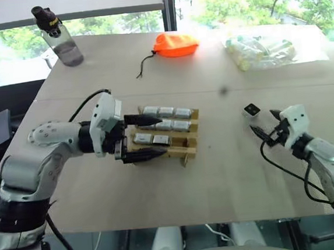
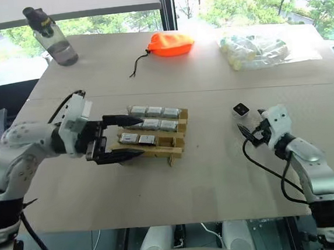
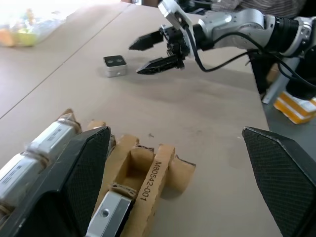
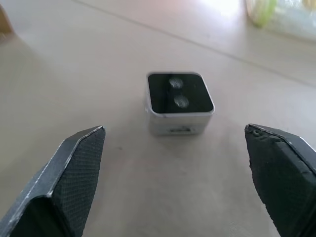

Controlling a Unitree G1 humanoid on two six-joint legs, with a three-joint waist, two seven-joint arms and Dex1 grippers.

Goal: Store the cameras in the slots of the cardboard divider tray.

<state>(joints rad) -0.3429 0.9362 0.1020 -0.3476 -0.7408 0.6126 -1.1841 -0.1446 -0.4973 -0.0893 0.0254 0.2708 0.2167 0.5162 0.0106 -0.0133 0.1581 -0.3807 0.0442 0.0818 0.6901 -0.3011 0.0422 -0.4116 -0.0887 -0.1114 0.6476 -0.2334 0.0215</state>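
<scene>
The left hand [image 1: 140,138] hovers over the near-left end of the cardboard divider tray [image 1: 188,152], its two black fingers spread wide and holding nothing. One finger lies above the middle row, the other above the tray's near edge. Under and just past it, the stored cameras [image 1: 166,111] lie flat in their slots: three in the far row, two or three in the next, two in the row nearest the hand. At least one compartment beyond the fingertips is still empty.

Well to the right of the tray, one loose camera [image 4: 179,102] stands alone on the bare desk [image 1: 218,173], black lens face up. The right hand [image 2: 251,129] points at it from just short of it, fingers fully apart — the block sits centred in the gap ahead of them, not yet touched.

The camera looks like a small rigid block: light, with smooth metal-looking sides that could slip or skid on the desk if nudged by one finger first. I would close on two opposite side walls, low and square, keeping the pads off the lens face — glass there probably scratches. The tray is thin cardboard, so its dividers will likely bend under a hard push.
</scene>
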